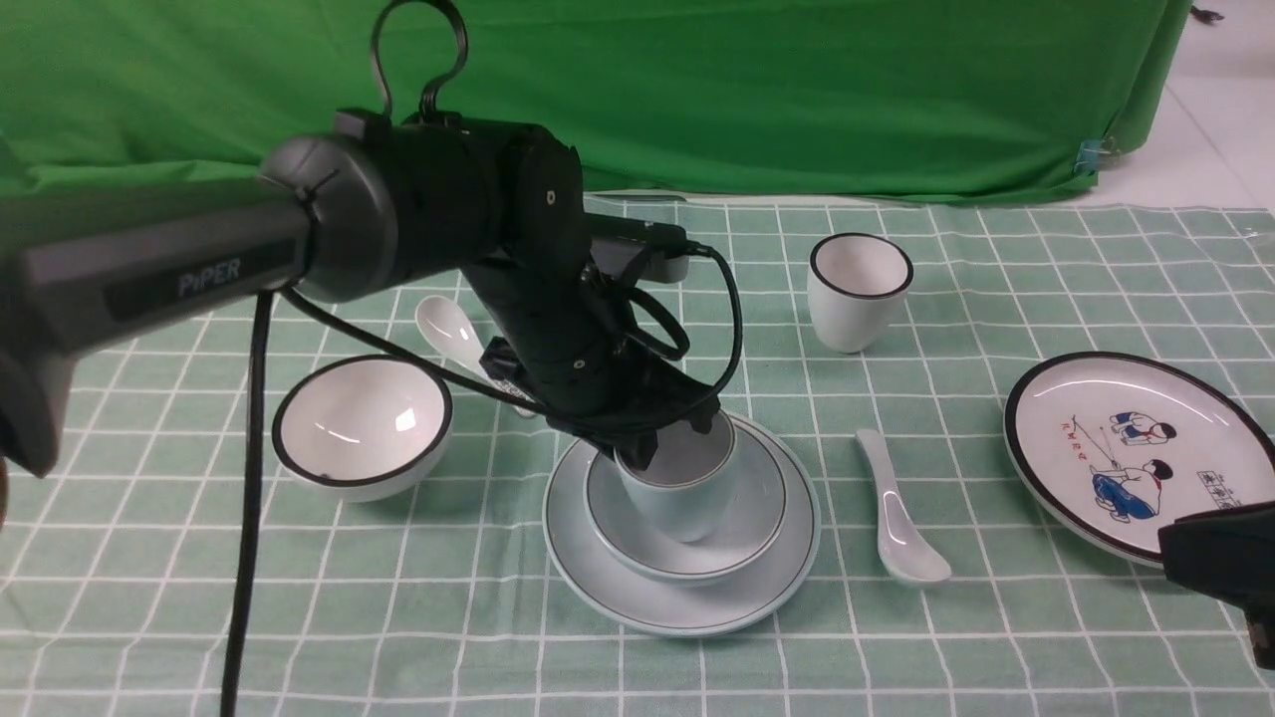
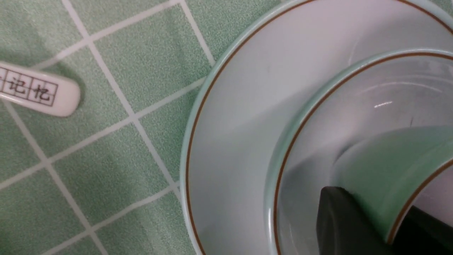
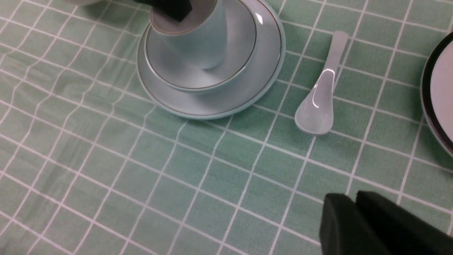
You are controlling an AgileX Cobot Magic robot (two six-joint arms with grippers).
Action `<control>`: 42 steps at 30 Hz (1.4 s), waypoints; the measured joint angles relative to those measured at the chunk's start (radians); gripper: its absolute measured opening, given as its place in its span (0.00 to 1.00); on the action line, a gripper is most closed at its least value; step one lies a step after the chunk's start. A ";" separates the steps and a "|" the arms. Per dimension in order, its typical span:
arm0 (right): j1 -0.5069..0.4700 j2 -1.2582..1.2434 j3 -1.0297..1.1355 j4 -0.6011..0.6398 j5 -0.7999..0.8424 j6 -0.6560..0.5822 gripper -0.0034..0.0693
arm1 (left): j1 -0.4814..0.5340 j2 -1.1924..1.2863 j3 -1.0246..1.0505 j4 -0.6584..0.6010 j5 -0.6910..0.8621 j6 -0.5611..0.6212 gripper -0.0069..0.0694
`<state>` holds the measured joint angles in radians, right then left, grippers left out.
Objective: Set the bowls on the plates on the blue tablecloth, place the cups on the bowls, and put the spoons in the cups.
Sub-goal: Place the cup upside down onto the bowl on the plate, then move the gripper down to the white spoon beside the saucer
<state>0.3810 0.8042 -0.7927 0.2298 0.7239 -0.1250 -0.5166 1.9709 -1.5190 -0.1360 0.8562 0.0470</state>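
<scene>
Leaving bare cloth [image 1: 458, 617] around—pale blue plate's [image 1: 797, 558] rim unobstructed.

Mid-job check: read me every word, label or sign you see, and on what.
"PiPER": left arm.
"记忆": handle of the patterned spoon; the character before them is cut off.
Red writing and boxed characters on the cartoon plate: too small to read.
</scene>
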 joint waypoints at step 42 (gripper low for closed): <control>-0.026 1.299 -0.748 -0.125 0.073 0.109 0.67 | 0.000 -1.186 0.763 0.194 -0.030 -0.341 0.10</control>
<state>0.3553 2.1029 -1.5410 0.1048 0.7972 -0.0165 -0.5166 0.7844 -0.7560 0.0579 0.8264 -0.2945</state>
